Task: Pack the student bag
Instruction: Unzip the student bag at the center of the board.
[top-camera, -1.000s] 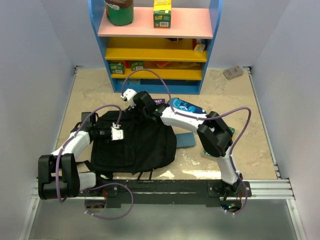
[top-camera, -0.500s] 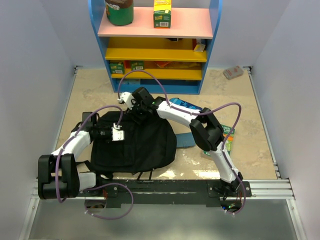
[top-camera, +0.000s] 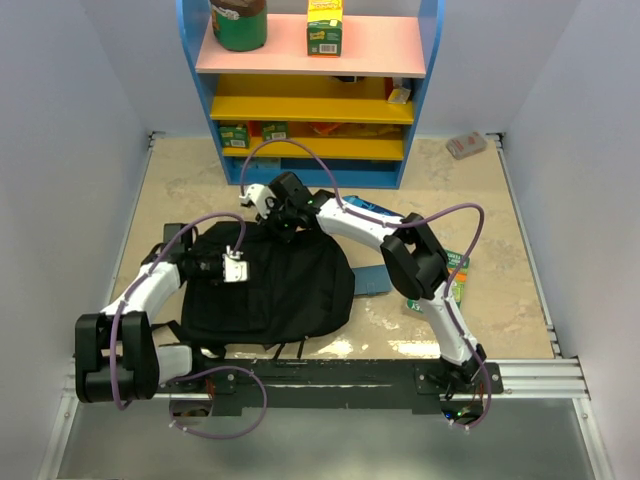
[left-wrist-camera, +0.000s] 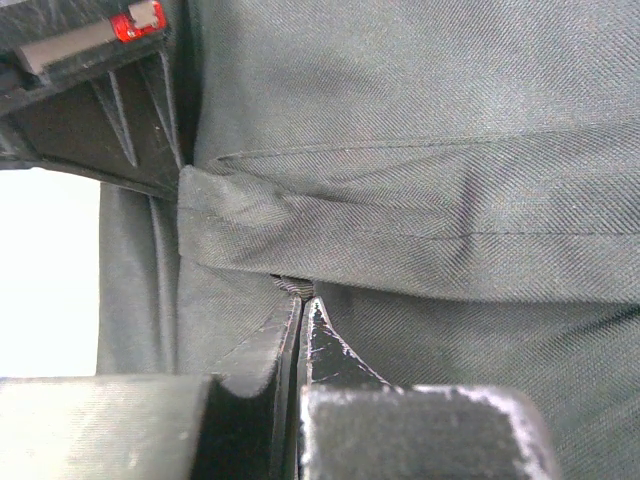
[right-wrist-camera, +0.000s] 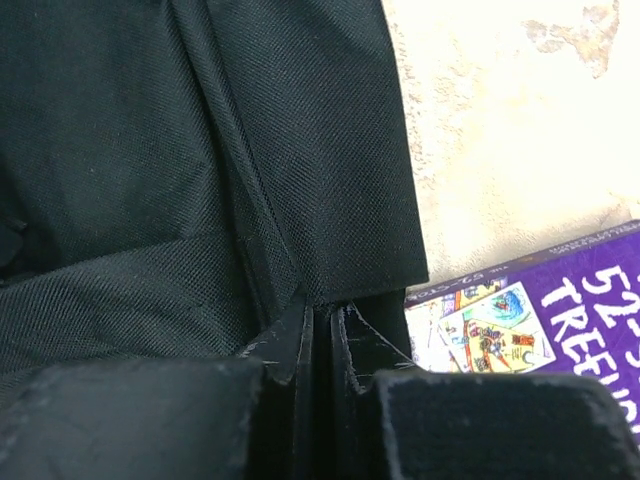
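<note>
Top external view shows the large, soft black fabric backpack (top-camera: 290, 290) lying flat on the beige tabletop (top-camera: 500, 290), left of centre, just ahead of my two bases. I have a hold on it from both sides. My left fingers (left-wrist-camera: 300, 330) are pressed fully together on a thin fold of the bag's cloth on its left side. My right fingers (right-wrist-camera: 300, 335) are closed on the bag's far edge, with the hem of a flap caught between the tips. A purple illustrated paperback book (right-wrist-camera: 540, 330) lies just beside that grip, apart from the bag. I judge the step to be opening the bag's mouth so things can go in, and nothing looks packed yet. To do it well, I would use the left hold as an anchor and lift the right edge up and slightly away from it, slowly, so that the layers part rather than the whole bag sliding. The right bite is shallow and the weave is slick, so a quick tug could pull it free. I should also raise the flap clear of the book's corner.
</note>
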